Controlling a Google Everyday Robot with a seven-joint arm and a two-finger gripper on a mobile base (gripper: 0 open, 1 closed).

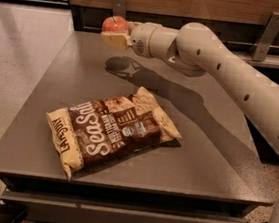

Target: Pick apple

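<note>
The grey tabletop (36,137) is taking up most of the view, its near edge running along the bottom and its far edge sitting under a dark wall. The cream robot arm (234,74) is reaching in from the right side, crossing above the far right corner and stretching leftward along the far edge. It is casting a long dark shadow (148,82) over the far half of the surface.

A brown and tan snack bag (112,130) is lying flat near the middle of the tabletop, a little toward the near left corner. It is sitting at a slant, with one end pointing toward the near left corner and the other toward the right edge. Nothing is touching it.

The gripper (116,33) is hanging at the end of the arm, above the far edge and left of that edge's middle. Its tan fingers (115,41) are clamping the apple (115,23), with one finger showing pressed against the fruit's near side.

The apple, red-orange and round, is sitting in that grip, raised clear of the tabletop. Its shadow is falling apart from it on the surface below, near the far edge.
</note>
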